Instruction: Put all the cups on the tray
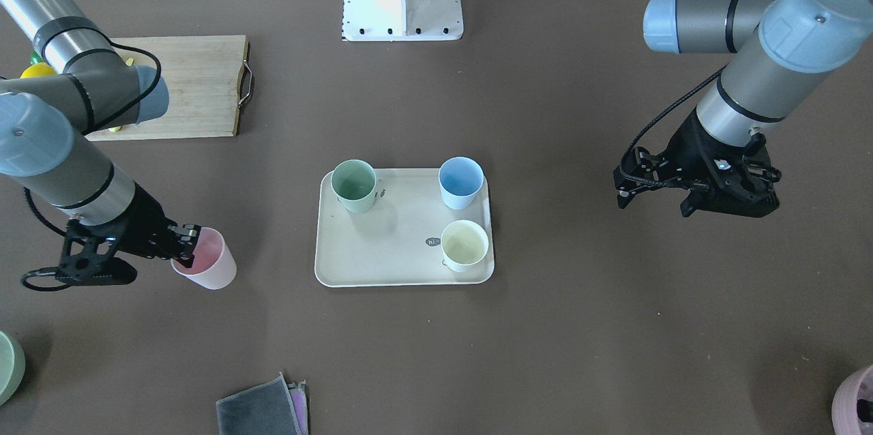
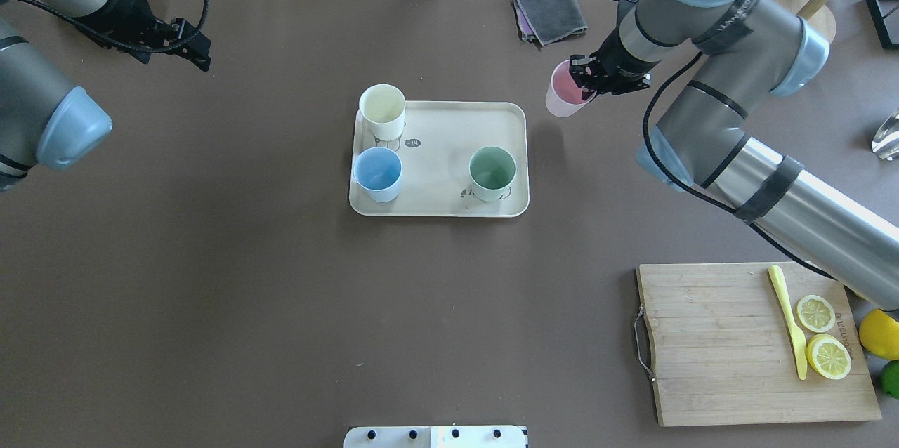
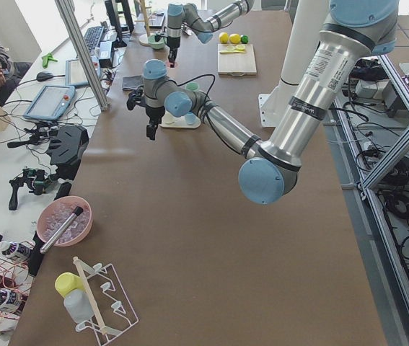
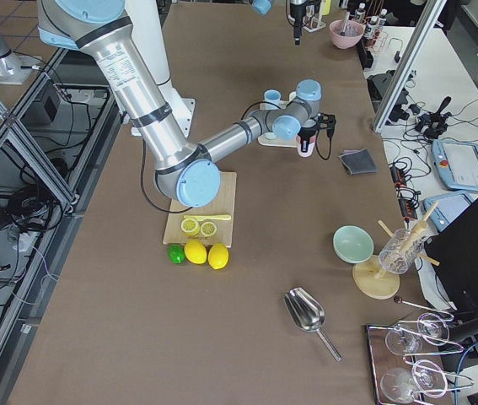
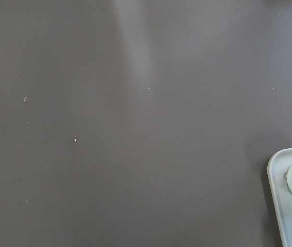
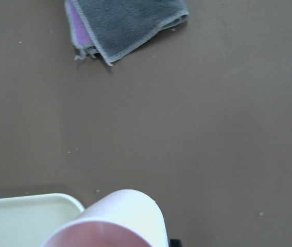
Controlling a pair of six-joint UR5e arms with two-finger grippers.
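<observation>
The beige tray (image 1: 402, 244) lies mid-table and holds three upright cups: mint green (image 1: 354, 185), light blue (image 1: 461, 182) and cream-yellow (image 1: 464, 245). The pink cup (image 1: 208, 261) is off the tray, tilted, a little beyond its far right corner in the overhead view (image 2: 564, 91). My right gripper (image 1: 185, 244) is shut on the pink cup's rim, one finger inside it. The right wrist view shows the pink cup (image 6: 120, 221) with the tray's corner (image 6: 27, 216) beside it. My left gripper (image 1: 655, 203) hangs open and empty, well to the tray's left side.
A folded grey cloth (image 2: 550, 10) lies just beyond the pink cup. A wooden cutting board (image 2: 716, 343) with lemon slices and a yellow knife is at the near right. A green dish (image 1: 8, 365) and a mauve pot (image 1: 856, 401) sit at the far corners.
</observation>
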